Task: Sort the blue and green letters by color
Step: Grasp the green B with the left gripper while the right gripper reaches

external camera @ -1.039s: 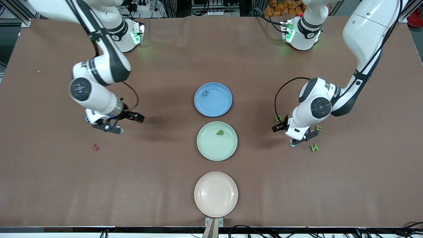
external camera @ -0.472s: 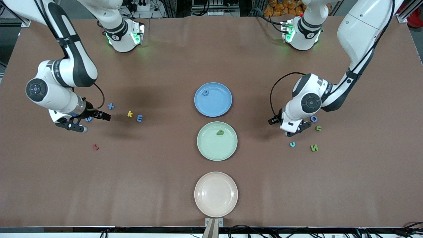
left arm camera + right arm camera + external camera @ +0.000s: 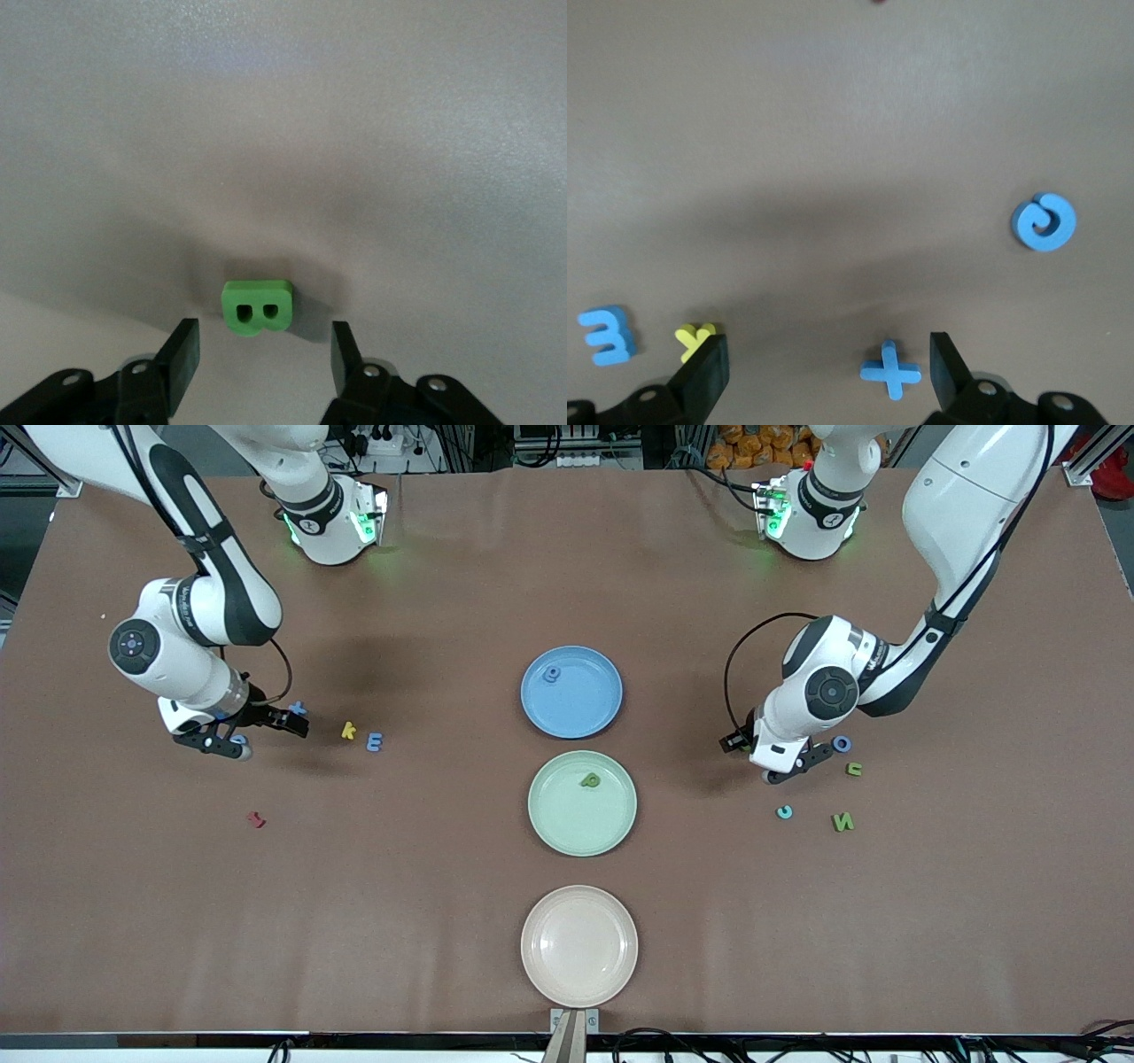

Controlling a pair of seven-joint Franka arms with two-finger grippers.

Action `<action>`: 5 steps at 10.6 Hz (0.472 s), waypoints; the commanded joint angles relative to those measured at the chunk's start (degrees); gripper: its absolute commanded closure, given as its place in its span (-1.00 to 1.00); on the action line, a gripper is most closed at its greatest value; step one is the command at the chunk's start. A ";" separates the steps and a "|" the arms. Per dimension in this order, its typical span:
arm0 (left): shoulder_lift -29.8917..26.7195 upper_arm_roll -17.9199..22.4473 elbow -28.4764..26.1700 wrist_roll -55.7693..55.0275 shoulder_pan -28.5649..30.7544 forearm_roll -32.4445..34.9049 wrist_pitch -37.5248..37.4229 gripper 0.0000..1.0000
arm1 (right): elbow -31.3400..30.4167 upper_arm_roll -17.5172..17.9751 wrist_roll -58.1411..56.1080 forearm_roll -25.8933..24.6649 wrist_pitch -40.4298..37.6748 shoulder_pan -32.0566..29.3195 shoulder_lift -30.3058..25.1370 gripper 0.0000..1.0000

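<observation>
Left tool (image 3: 261,354) open over green letter (image 3: 258,308), blue and green plates hold letters (one each)

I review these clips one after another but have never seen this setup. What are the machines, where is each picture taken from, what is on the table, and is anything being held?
Two robot arms work at a brown table. One picture looks down from across it; the other two come from wrist cameras.

A blue plate, a green plate and a beige plate sit in a row, with small letters scattered toward each end.

The left hand is low around a green letter, fingers either side, nothing lifted. The right hand is open over a blue cross-shaped letter, beside a yellow k.
</observation>
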 commanded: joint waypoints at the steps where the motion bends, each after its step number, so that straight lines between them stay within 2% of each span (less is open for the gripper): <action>1: -1.82 -0.16 -1.92 -0.79 0.70 1.42 1.20 -0.32 | -3.91 0.78 -0.25 -0.42 3.53 -1.91 -0.40 -1.00; 5: -1.38 -0.16 -1.83 -0.44 0.79 3.01 1.99 -0.19 | -5.06 0.70 -0.25 -1.21 6.09 -3.41 2.76 -1.00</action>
